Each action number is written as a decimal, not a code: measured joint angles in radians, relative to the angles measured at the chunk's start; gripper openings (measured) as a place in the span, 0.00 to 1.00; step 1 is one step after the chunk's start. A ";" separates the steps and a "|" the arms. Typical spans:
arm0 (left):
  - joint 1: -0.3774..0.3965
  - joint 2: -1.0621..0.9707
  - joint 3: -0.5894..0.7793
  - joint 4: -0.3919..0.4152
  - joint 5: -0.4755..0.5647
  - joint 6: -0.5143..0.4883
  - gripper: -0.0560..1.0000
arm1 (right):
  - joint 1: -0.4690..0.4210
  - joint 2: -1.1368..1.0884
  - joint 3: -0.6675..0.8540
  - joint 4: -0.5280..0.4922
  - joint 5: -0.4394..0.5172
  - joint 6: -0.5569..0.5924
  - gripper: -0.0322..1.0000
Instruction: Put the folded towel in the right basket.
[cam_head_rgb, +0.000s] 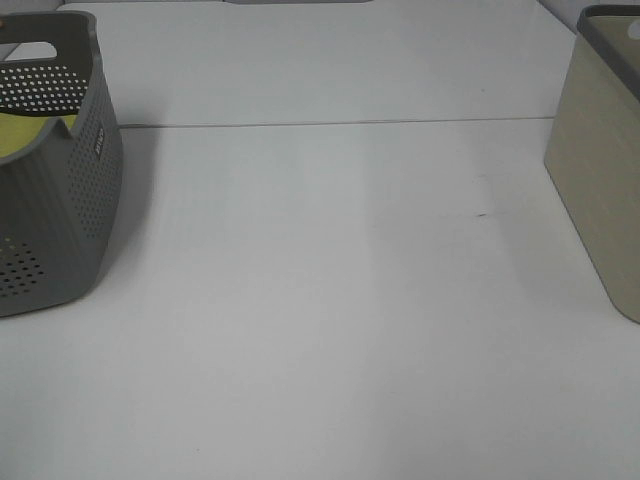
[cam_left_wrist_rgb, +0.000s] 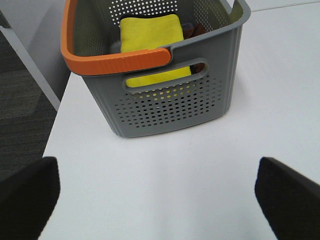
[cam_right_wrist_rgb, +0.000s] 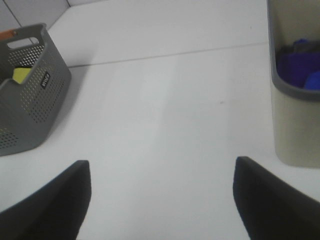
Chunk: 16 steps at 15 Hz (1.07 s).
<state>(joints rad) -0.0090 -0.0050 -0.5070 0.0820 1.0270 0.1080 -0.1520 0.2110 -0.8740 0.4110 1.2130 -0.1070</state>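
Observation:
A folded yellow towel (cam_left_wrist_rgb: 150, 35) lies inside the grey perforated left basket (cam_left_wrist_rgb: 170, 107), which has an orange handle (cam_left_wrist_rgb: 107, 60). The towel shows as a yellow patch in the exterior view (cam_head_rgb: 30, 135) and in the right wrist view (cam_right_wrist_rgb: 21, 75). The beige right basket (cam_head_rgb: 600, 180) stands at the table's right edge; the right wrist view (cam_right_wrist_rgb: 295, 120) shows blue cloth (cam_right_wrist_rgb: 300, 67) in it. My left gripper (cam_left_wrist_rgb: 160, 195) is open and empty, short of the left basket. My right gripper (cam_right_wrist_rgb: 160, 195) is open and empty over bare table, between the two baskets. Neither gripper shows in the exterior view.
A dark brown item (cam_left_wrist_rgb: 192, 31) lies beside the towel in the left basket. A seam (cam_head_rgb: 340, 124) crosses the white table. The table's left edge drops to dark floor (cam_left_wrist_rgb: 20, 115) beside the left basket.

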 joint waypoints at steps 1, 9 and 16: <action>0.000 0.000 0.000 0.000 0.000 0.000 0.99 | 0.002 -0.072 0.135 -0.021 0.005 0.023 0.77; 0.000 0.000 0.000 0.000 0.000 0.000 0.99 | 0.153 -0.207 0.263 -0.289 -0.029 0.020 0.77; 0.000 0.000 0.000 0.001 0.000 0.000 0.99 | 0.153 -0.215 0.393 -0.411 -0.081 0.124 0.76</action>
<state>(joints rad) -0.0090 -0.0050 -0.5070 0.0830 1.0270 0.1080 0.0010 -0.0040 -0.4810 0.0000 1.1320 0.0170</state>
